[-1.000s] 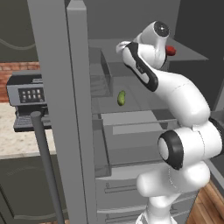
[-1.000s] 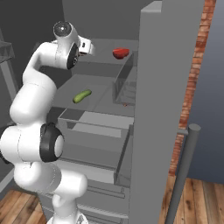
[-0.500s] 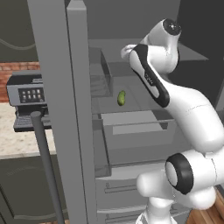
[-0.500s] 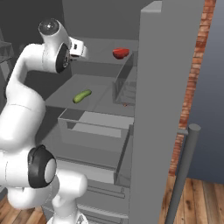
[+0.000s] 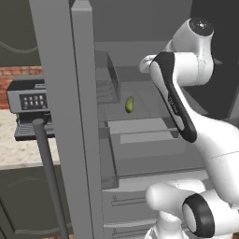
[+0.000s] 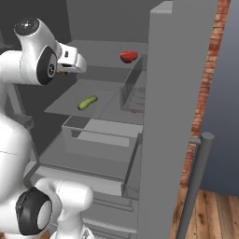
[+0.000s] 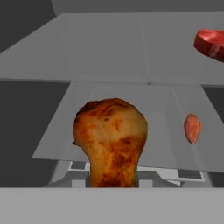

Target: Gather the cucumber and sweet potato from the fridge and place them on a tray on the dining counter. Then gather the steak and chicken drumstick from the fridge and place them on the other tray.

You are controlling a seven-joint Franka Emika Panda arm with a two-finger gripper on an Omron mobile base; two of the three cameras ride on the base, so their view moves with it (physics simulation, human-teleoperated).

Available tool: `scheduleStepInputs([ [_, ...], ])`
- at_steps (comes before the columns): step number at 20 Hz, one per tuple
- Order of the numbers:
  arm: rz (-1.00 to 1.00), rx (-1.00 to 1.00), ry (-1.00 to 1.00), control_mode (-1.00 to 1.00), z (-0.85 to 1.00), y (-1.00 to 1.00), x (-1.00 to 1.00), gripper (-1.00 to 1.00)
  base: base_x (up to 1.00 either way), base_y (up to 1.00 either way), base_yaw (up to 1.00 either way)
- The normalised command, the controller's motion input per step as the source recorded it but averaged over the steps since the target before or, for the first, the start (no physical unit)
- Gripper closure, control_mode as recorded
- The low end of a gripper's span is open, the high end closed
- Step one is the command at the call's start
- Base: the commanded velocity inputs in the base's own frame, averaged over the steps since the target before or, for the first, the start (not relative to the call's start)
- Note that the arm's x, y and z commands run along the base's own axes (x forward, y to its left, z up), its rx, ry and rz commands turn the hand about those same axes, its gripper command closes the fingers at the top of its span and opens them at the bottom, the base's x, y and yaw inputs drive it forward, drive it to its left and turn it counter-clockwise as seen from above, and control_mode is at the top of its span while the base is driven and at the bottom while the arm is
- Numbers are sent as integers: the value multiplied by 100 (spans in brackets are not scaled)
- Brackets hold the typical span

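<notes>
1. Confirm the grip. In the hand view the chicken drumstick (image 7: 111, 140) stands upright directly ahead of the camera, its narrow end down where the fingertips sit. The tool (image 6: 78, 64) is narrowed about that lower end and appears to hold it. The fingertips themselves show on either side of the narrow end, but treat the hold as probable, not proven.

2. Note the surroundings. The tool hangs at the open front of the fridge, level with the upper shelf (image 6: 100, 51).
   - The steak (image 6: 129, 56) lies towards the right edge of that shelf.
   - The cucumber (image 6: 87, 102) lies near the middle of the shelf below.
   - The sweet potato (image 7: 192, 127) lies towards that lower shelf's right edge.

3. Withdraw in a straight line, back along the tool's own axis, until the drumstick is clear of the shelf fronts and the open drawer (image 6: 100, 140) beneath.

4. Swing only after clearing. The fridge door (image 6: 177, 116) stands open close on the right, so turn away from it.

5. Keep the wide end uppermost and move slowly. A narrow, rounded grip point is likely to pivot or slip under a quick swing.

6. Carry the drumstick to the tray reserved for the meats, leaving the other tray for the cucumber and sweet potato.
</notes>
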Motion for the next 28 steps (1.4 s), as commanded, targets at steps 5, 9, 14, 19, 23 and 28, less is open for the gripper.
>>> scheduleStepInputs([
  [5,-3,0,-7,-100,-37,-36,-100,100,0,0,0],
  [9,0,0,-11,-100,-42,-15,-100,100,0,0,0],
  [14,0,0,-2,-100,-26,0,-95,100,0,0,0],
  [19,0,0,0,-100,-14,0,-89,100,0,0,0],
  [23,0,0,-5,-100,-18,0,-85,100,0,0,0],
  [28,0,0,-7,-100,-7,0,-21,100,0,0,0],
])
